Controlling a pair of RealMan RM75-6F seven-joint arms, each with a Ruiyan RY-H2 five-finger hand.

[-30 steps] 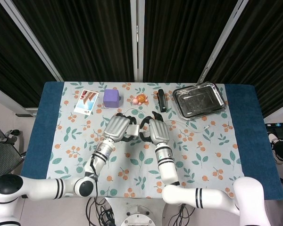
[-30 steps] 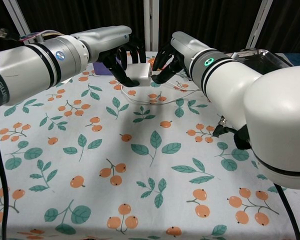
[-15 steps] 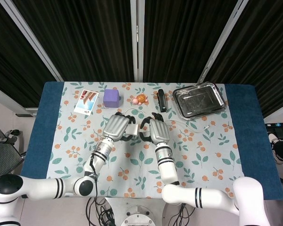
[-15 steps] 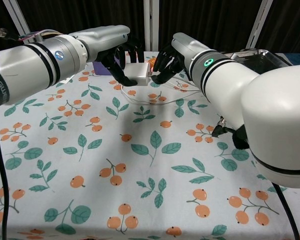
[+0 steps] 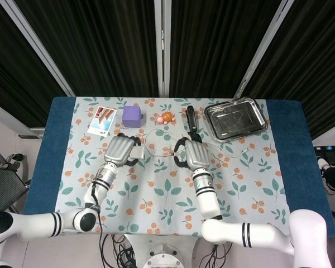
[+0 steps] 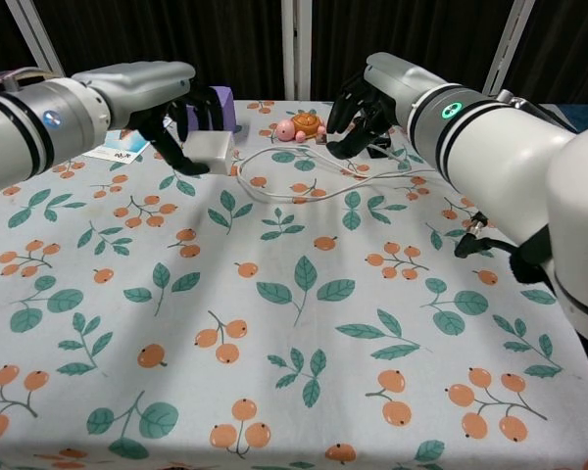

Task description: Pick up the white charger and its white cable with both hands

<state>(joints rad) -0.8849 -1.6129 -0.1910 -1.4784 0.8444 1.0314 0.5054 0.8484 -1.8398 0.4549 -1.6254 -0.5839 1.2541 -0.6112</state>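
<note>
My left hand [image 6: 172, 110] grips the white charger [image 6: 212, 147] a little above the cloth at the left; in the head view the charger [image 5: 138, 152] shows just right of that hand [image 5: 119, 151]. The white cable [image 6: 294, 193] is unplugged from the charger and runs across the cloth toward the right. My right hand [image 6: 361, 102] is raised on the right, and its fingertips pinch the cable's plug end. The same hand [image 5: 195, 155] appears in the head view. The two hands stand well apart, with the cable's loop lying on the cloth between them.
A purple cube [image 5: 132, 116], a pink and orange toy [image 5: 166, 118] and a black stapler [image 5: 191, 118] line the far side. A metal tray [image 5: 236, 118] sits at the back right and a picture card [image 5: 102, 121] at the back left.
The hands were together around the charger in the middle. They have since drawn apart: the left went left with the charger, the right went right with the cable.
</note>
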